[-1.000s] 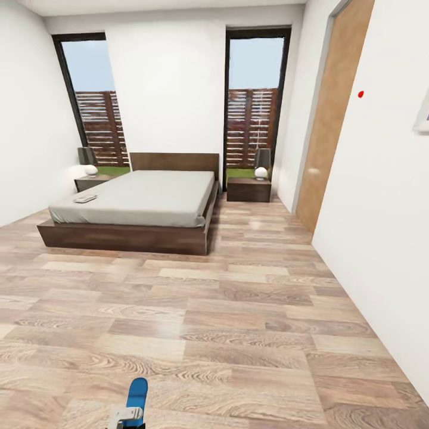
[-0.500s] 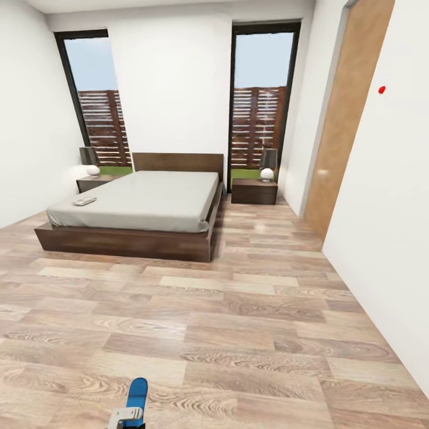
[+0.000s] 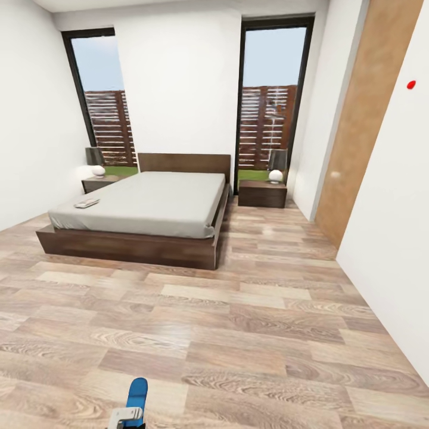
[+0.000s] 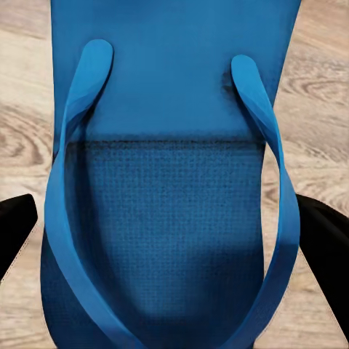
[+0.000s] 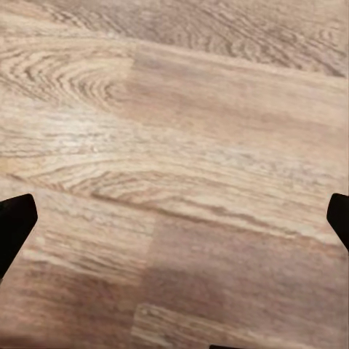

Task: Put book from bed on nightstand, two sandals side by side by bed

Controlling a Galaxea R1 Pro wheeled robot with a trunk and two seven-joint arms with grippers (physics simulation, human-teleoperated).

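Observation:
One bright blue sandal [image 3: 137, 394] sticks up at the bottom edge of the head view, with my left gripper [image 3: 126, 415] shut on it. In the left wrist view the sandal [image 4: 174, 116] and its straps span the space between the black fingers [image 4: 14, 225]. The other sandal is out of view. Ahead on the left stands the bed [image 3: 149, 205], with a small flat item that looks like the book [image 3: 87, 203] near its left edge. A dark nightstand [image 3: 98, 183] flanks the bed on the left and another nightstand [image 3: 262, 193] on the right. My right gripper [image 5: 174, 218] hangs open over bare floor.
Wood-plank floor [image 3: 238, 322] stretches from me to the bed. A white wall [image 3: 387, 208] and a wooden door [image 3: 363, 131] run along the right. Each nightstand carries a lamp [image 3: 276, 167]. Two tall windows [image 3: 271, 101] are in the back wall.
The whole view has shifted: the camera has advanced and turned, so the bed and door sit further right and slightly larger. The sandal stays in my left gripper.

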